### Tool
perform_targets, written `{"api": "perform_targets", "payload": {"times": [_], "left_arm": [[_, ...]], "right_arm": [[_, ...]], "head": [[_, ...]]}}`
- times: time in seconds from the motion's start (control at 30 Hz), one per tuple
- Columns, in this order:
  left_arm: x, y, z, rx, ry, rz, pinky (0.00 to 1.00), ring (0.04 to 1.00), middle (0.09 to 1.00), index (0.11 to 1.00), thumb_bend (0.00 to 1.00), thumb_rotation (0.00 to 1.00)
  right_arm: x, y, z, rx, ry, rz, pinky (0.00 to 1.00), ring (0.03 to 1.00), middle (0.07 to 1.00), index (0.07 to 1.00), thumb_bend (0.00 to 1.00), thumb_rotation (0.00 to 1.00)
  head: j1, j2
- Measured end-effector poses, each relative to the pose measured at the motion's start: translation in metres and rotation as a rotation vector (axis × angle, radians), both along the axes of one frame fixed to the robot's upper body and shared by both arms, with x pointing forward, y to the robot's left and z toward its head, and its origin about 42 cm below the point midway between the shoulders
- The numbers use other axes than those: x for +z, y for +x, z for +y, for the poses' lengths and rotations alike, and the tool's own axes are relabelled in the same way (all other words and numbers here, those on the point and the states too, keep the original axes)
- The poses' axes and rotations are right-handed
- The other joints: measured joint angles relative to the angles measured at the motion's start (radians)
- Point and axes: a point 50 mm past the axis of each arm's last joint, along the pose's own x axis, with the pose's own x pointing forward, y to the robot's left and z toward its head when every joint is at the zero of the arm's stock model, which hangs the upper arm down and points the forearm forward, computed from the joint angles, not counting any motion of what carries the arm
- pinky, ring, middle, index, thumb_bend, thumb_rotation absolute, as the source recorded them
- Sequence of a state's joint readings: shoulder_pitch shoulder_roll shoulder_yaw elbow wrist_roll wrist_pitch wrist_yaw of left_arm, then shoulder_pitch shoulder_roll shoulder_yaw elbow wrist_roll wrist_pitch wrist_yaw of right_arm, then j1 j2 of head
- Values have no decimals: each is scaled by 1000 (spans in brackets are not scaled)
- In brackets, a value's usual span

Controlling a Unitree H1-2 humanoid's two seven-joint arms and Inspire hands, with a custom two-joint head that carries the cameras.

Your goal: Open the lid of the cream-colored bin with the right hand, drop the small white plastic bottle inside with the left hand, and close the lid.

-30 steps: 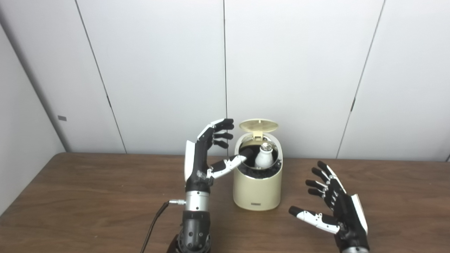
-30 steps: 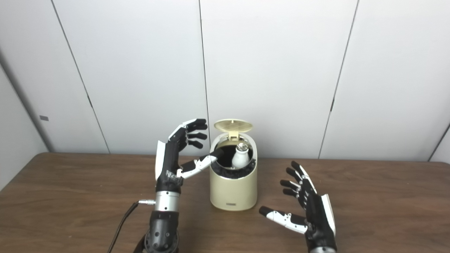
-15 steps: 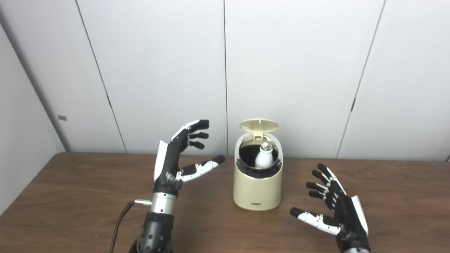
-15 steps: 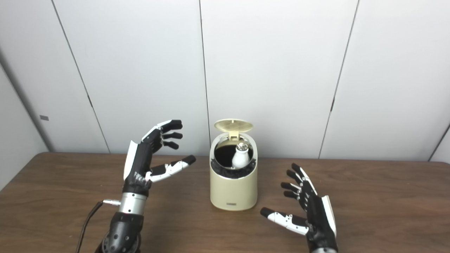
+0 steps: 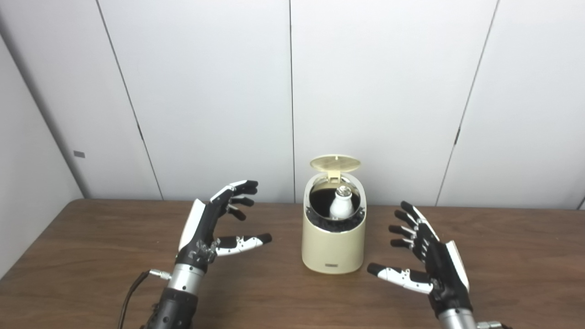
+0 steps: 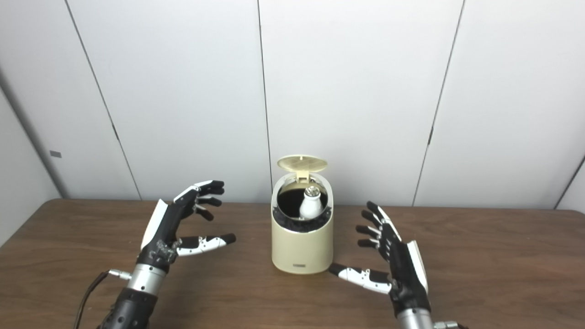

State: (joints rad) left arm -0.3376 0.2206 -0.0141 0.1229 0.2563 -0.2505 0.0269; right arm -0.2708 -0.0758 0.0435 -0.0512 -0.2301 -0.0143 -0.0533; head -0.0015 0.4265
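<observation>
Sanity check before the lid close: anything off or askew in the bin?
One thing: the white bottle stands upright in the cream bin, its cap close to the rim rather than sunk low, so it may hinder the raised lid closing. Both the left hand and right hand are open and clear.

The desk [image 5: 91, 256] is dark brown wood with a visible grain and a dull sheen. The cream-colored bin [image 5: 334, 246] looks like smooth, slightly glossy plastic, its raised lid [image 5: 335, 162] ribbed underneath, its inside lined with crinkled black film, and the small white bottle [image 5: 341, 206] in it is smooth plastic with a shiny silvery top. Each robot hand, left [image 5: 210, 224] and right [image 5: 427, 260], has matt black and glossy white plastic shells above a brushed metal wrist, and the wall panels [image 5: 205, 91] behind are plain matt white.
</observation>
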Motion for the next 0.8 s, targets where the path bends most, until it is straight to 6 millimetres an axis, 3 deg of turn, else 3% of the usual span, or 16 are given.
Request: {"api": "perform_targets", "payload": {"times": [0.1, 0.27, 0.4, 0.63, 0.8], "left_arm": [[-9, -5, 3, -2, 21, 39, 554, 691, 775, 803, 793, 104], [-23, -13, 2, -5, 34, 81, 572, 703, 774, 805, 779, 117], [-28, -15, -2, -7, 27, 94, 579, 698, 768, 803, 766, 92], [-36, -20, -10, -11, -1, 113, 583, 713, 791, 812, 757, 95], [-43, -24, -14, -12, -14, 133, 591, 718, 799, 819, 756, 87]], "right_arm": [[27, 13, 0, -9, -80, -55, 703, 816, 851, 811, 643, 333], [59, 32, 6, -2, -177, -84, 744, 846, 866, 822, 646, 434], [77, 43, 8, 0, -279, -85, 722, 841, 864, 839, 654, 531], [111, 60, 4, -3, -441, -106, 830, 908, 906, 878, 660, 627], [122, 64, 7, 21, -512, -67, 846, 923, 924, 907, 677, 663]], "head": [[-5, -3], [-6, -11], [-11, -12], [-11, -11], [-9, -11]]}}
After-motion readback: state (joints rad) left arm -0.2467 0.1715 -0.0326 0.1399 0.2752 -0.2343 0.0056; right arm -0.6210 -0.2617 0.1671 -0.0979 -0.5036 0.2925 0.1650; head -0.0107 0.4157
